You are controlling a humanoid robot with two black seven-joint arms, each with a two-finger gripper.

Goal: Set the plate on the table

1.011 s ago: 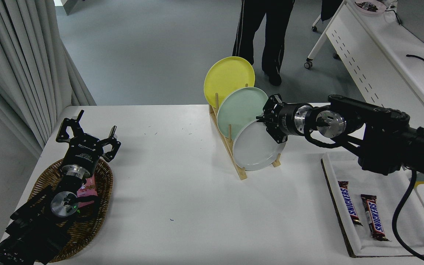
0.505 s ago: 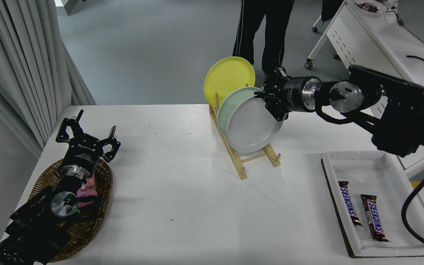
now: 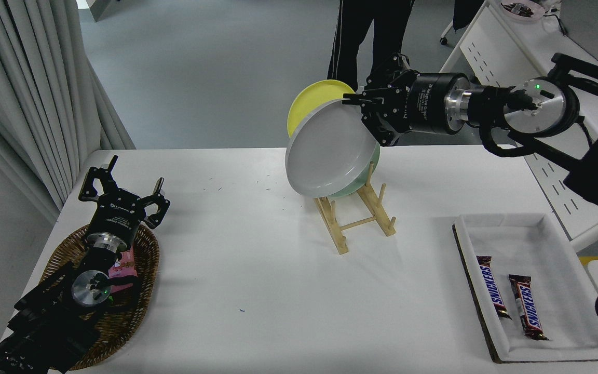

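My right gripper (image 3: 362, 108) is shut on the upper right rim of the light grey plate (image 3: 327, 149) and holds it tilted in the air, clear of the wooden rack (image 3: 356, 221). The plate hangs in front of the mint green plate (image 3: 359, 183), which shows only as a sliver, and the yellow plate (image 3: 307, 101), both standing in the rack. The white table (image 3: 257, 270) lies below. My left gripper (image 3: 122, 189) is open and parked at the lower left over a wicker basket (image 3: 138, 291).
A white tray (image 3: 553, 234) with two Snickers bars (image 3: 512, 301) sits at the right front. A person's dark legs (image 3: 366, 36) stand beyond the table's far edge. A white perforated-panel desk (image 3: 517, 67) stands at the top right.
My right gripper has lifted the grey plate up out of the rack's front slot and carried it up and to the left; the rack's front slots now stand bare.
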